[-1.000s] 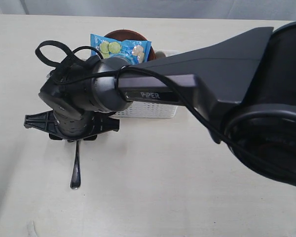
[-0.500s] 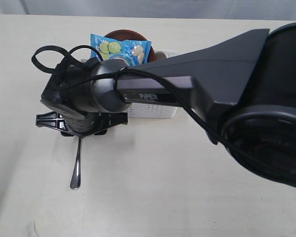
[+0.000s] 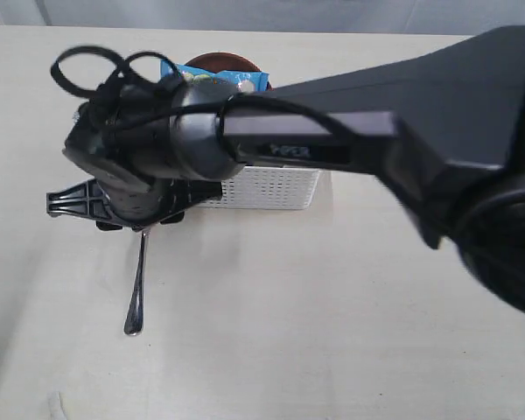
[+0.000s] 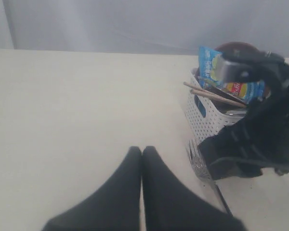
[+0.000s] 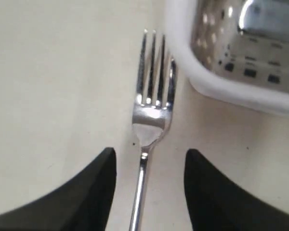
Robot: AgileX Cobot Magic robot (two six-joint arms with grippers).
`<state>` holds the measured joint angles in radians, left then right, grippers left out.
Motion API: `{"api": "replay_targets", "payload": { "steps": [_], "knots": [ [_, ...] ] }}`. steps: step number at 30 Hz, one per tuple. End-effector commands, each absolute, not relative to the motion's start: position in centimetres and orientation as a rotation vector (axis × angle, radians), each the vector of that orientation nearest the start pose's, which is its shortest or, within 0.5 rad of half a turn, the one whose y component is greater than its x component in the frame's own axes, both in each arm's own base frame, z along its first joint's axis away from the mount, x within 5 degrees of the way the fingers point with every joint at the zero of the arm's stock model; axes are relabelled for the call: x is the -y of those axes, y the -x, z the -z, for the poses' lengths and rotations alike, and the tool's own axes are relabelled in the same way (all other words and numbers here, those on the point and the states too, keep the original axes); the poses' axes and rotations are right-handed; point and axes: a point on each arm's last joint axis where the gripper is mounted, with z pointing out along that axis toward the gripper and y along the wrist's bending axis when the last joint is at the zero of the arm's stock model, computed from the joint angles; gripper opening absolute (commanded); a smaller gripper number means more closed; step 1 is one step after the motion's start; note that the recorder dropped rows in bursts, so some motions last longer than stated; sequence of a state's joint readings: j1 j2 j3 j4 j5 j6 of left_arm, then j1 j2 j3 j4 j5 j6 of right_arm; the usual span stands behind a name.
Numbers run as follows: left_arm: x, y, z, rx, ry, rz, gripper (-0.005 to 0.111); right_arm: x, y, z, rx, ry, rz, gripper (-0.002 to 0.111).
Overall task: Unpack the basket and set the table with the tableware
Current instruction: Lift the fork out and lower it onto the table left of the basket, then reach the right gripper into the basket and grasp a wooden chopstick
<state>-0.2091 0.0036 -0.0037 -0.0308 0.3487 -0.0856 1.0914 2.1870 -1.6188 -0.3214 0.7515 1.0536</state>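
Your right gripper [image 5: 150, 159] hangs partly open over the shiny steel fork [image 5: 153, 113] beside the white plastic basket [image 5: 221, 89]: likely stiff, slick, so pinch its handle.

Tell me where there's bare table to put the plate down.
In the exterior view, bare table spreads below the basket, right of the fork, and left of it too. Crowded: the right tool hangs over the fork's head beside the basket.

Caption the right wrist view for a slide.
Open right gripper over the fork lying on the table beside the basket.
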Motion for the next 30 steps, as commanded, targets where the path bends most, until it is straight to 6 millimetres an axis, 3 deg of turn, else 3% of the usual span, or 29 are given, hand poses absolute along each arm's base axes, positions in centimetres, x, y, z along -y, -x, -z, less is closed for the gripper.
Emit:
{"api": "replay_targets", "payload": {
  "steps": [1,5,8,11,14,19,22,26,30],
  "knots": [
    [1.2,-5.2,-18.2,-1.834,-0.102,0.237,0.000,-38.5,-21.9,-20.0,-2.710,0.539,-0.236,0.044],
    [1.2,-5.2,-18.2,-1.834,-0.102,0.237,0.000,-37.5,-20.6,-24.0,-2.684,0.730,-0.317,0.044],
    [1.2,-5.2,-18.2,-1.834,-0.102,0.237,0.000,-36.4,-20.4,-27.1,-2.567,0.874,-0.322,0.044],
    [1.2,-5.2,-18.2,-1.834,-0.102,0.237,0.000,-34.7,-21.5,-29.7,-2.453,0.895,-0.259,0.044],
    [1.2,-5.2,-18.2,-1.834,-0.102,0.237,0.000,-32.6,-23.7,-30.9,-2.388,0.894,-0.175,0.044],
    [1.2,-5.2,-18.2,-1.834,-0.102,0.237,0.000,-29.6,-27.6,-30.4,-2.349,1.045,-0.067,0.044],
    [1.2,-5.2,-18.2,-1.834,-0.102,0.237,0.000,-28.3,-30.2,-28.1,-2.340,1.214,-0.023,0.044],
    [1.2,-5.2,-18.2,-1.834,-0.102,0.237,0.000,-29.2,-31.4,-24.6,-2.281,1.428,0.046,0.044],
    [1.2,-5.2,-18.2,-1.834,-0.102,0.237,0.000,-29.9,-32.4,-21.9,-2.280,1.442,0.047,0.044]
  ]
}}
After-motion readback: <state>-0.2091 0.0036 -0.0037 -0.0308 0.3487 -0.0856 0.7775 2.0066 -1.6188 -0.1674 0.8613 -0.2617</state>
